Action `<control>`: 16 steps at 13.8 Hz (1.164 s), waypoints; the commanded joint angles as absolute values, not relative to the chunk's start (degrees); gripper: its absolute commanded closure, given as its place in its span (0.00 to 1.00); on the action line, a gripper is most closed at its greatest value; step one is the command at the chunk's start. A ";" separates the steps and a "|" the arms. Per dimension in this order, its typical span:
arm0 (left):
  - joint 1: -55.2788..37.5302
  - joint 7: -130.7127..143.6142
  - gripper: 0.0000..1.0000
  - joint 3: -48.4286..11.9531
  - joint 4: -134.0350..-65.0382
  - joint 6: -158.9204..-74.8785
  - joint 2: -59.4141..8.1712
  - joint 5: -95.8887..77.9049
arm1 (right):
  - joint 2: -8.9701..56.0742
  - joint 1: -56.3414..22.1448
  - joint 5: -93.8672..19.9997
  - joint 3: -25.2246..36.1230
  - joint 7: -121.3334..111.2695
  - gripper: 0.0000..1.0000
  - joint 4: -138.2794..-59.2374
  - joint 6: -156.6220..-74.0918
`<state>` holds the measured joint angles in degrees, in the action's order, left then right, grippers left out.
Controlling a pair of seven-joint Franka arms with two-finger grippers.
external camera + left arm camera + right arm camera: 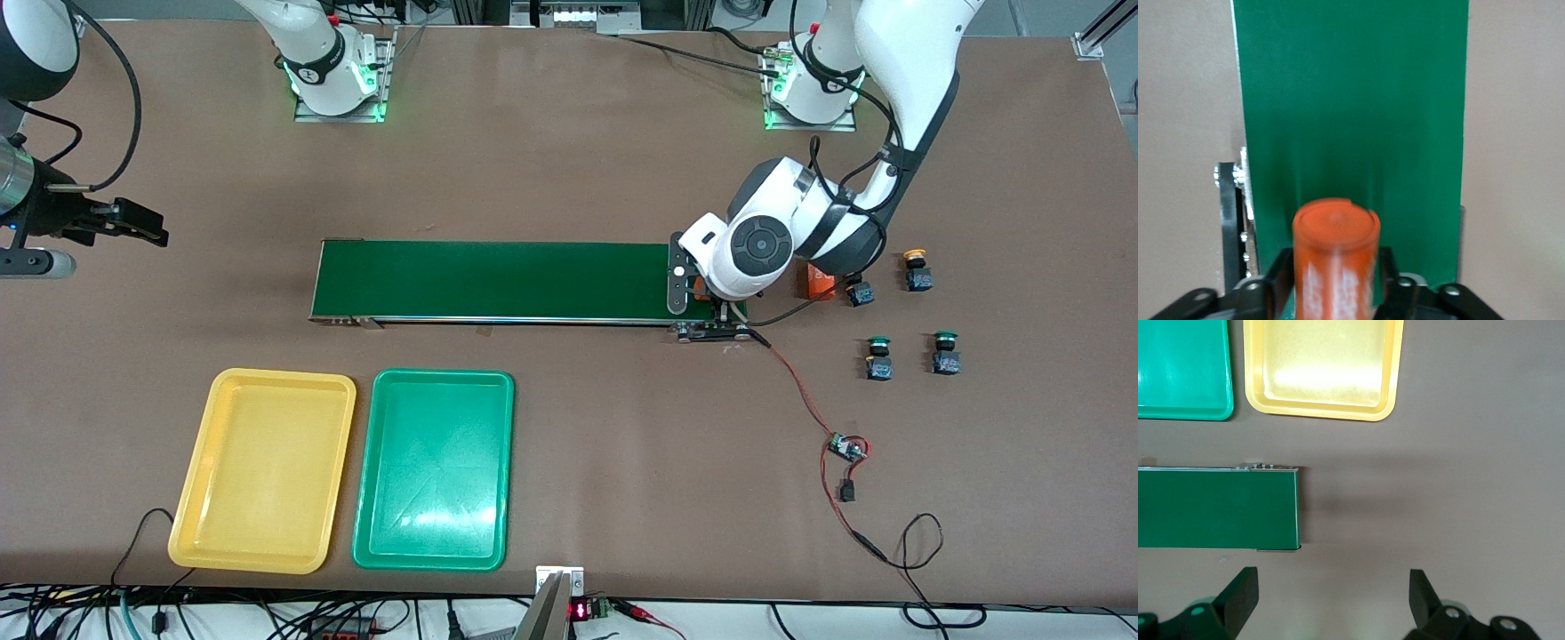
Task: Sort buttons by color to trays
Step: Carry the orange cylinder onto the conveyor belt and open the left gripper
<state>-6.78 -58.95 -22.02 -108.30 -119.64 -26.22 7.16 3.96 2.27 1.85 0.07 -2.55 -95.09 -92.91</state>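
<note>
Buttons: four small push-button switches, standing in a loose cluster on the bare table at three o'clock from the conveyor belt (498, 280) in the front view. There are two green-capped buttons (945, 352), one yellow-capped button (917, 269), and a fourth button (859, 292) whose cap the left arm hides.

Build: round domed caps on blocky black-and-blue bodies, all hard moulded plastic.

Handling, as we judge it: light, rigid and not fragile. The smooth caps may slip, so we would grip the flat sides of the squarer body, low, with the cap upright.

Destinations: the yellow tray (262, 471) and the green tray (433, 471) lie side by side at seven o'clock from the belt. Both are glossy and shallow with rounded corners and raised rims, and both are unfilled. No button is sorted yet.

Left gripper (1336, 280): over the belt's three o'clock end, straddling a horizontal orange cylinder (1336, 247) with white print. We cannot tell whether it grips the cylinder.

Right gripper (1333, 580): waits over bare table at nine o'clock from the belt, fingers spread wide, holding nothing.
</note>
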 commanded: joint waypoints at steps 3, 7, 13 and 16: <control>-5.90 -60.03 0.00 -21.28 -108.37 -119.88 -22.16 8.09 | 4.39 2.46 1.14 -0.09 -3.34 0.00 -94.04 -92.64; 5.33 -59.94 0.00 -17.23 -108.28 -120.23 -19.86 7.65 | 4.39 2.46 1.14 -0.09 -3.34 0.00 -94.04 -92.64; 11.85 -58.89 0.00 -8.36 -108.81 -121.81 -21.18 7.56 | 4.39 2.55 1.14 -0.09 -3.25 0.00 -94.04 -92.55; 15.20 -46.72 0.00 -7.47 -111.43 -121.90 -21.27 6.94 | 4.39 2.46 1.05 -0.09 -3.34 0.00 -94.04 -92.55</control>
<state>13.84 -54.10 -7.47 -108.80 -121.23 -21.70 7.12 3.98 2.26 1.85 0.06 -2.55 -95.08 -92.92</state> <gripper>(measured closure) 0.000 0.000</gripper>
